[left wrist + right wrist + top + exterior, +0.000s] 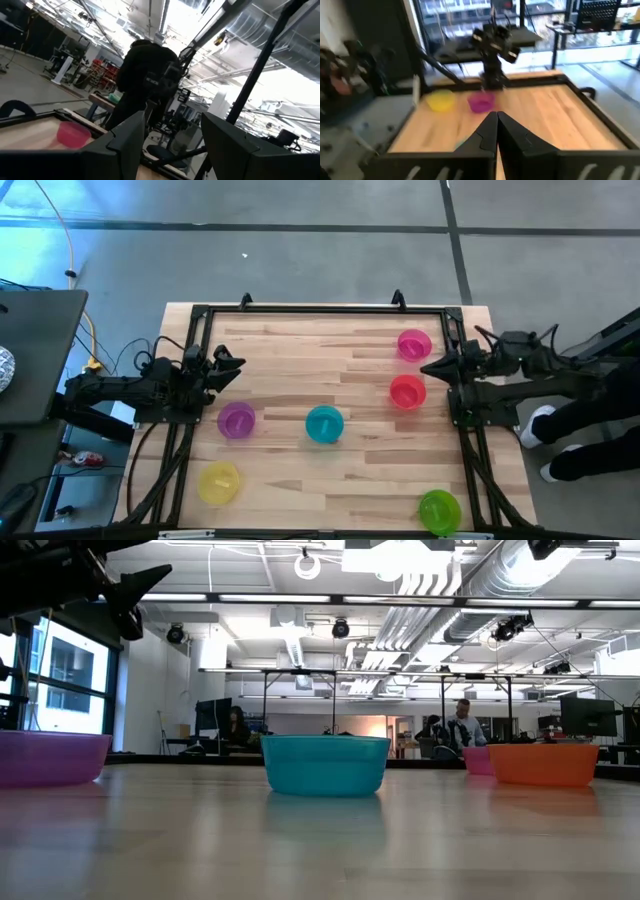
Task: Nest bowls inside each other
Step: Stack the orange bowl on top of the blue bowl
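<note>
High view shows all six bowls standing apart, open side up, none inside another, so the nesting looks not yet begun. The pink bowl (414,344) sits toward the far right of the worktop (300,360), with the red bowl (407,391) just nearer than it. The teal bowl (324,424) is near the middle, the purple bowl (236,420) to its left, the yellow bowl (218,483) at the near left and the green bowl (438,510) at the near right corner. Being spread out singly, each bowl has clear room around its rim for a grasp, and their like size suggests any one can drop into any other.

The right end effector (428,367) hovers at the right edge of the worktop, its tip between the pink and red bowls and close to both; its fingers are pressed fully together and hold nothing. From there the red or pink bowl would be its natural first pick, though it must spread its fingers first.

The left end effector (236,371) is at the left edge, fingers partly open and empty. The purple bowl lies near it, a little closer to the front edge, with the yellow bowl farther on the same side. In the low view the purple, teal and red bowls stand level on the wood.
</note>
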### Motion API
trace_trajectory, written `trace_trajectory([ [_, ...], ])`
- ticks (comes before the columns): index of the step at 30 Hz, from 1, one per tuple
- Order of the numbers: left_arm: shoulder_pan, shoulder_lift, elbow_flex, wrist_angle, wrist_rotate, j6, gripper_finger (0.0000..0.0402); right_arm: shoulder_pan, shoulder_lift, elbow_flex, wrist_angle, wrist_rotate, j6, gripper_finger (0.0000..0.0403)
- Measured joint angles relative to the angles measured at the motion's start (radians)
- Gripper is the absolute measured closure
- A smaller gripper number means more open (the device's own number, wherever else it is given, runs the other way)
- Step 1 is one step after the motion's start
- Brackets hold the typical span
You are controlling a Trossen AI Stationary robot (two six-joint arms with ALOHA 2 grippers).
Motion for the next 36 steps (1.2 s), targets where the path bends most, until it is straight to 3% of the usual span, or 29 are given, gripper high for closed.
trace_trajectory([
  [8, 0.000, 0.000, 0.000, -0.105, -0.022, -0.037, 0.0218, -0.001, 0.125, 0.208, -0.410, 0.251, -0.035, 0.0402],
  [17, 0.000, 0.000, 0.000, -0.185, -0.025, -0.053, 0.0218, -0.001, 0.250, 0.269, -0.682, 0.319, 0.092, 0.0402],
  [28, 0.000, 0.000, 0.000, -0.213, -0.022, -0.053, 0.0218, -0.001, 0.392, 0.269, -0.830, 0.319, 0.208, 0.0402],
  [36, 0.000, 0.000, 0.000, -0.268, -0.020, -0.052, 0.0218, -0.001, 0.451, 0.269, -0.813, 0.214, 0.217, 0.0402],
])
